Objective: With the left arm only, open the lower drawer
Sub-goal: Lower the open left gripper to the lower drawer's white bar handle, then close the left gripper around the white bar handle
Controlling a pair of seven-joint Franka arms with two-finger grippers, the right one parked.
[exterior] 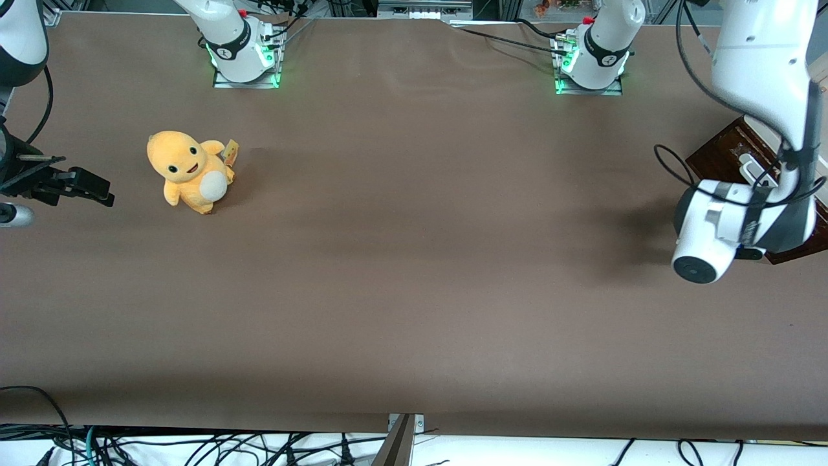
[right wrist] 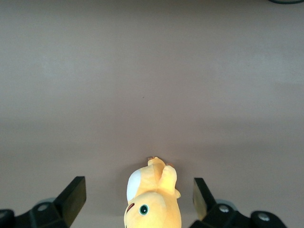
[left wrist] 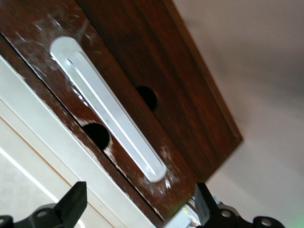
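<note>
The lower drawer (left wrist: 190, 114) fills the left wrist view close up: a dark reddish-brown wood front with a white bar handle (left wrist: 107, 109) and two round holes beside it. A white and cream panel (left wrist: 42, 142) borders the wood. My gripper (left wrist: 140, 209) is open, its black fingertips (left wrist: 75, 199) spread wide, and the handle's near end lies just ahead of the gap, untouched. In the front view the left arm (exterior: 763, 71) bends down over the dark cabinet (exterior: 724, 152) at the working arm's end of the table, and its wrist hides the gripper.
A yellow plush toy (exterior: 191, 171) sits on the brown table (exterior: 414, 272) toward the parked arm's end, also seen in the right wrist view as the plush toy (right wrist: 153, 199). Two arm bases (exterior: 246, 55) (exterior: 592, 61) stand farthest from the front camera.
</note>
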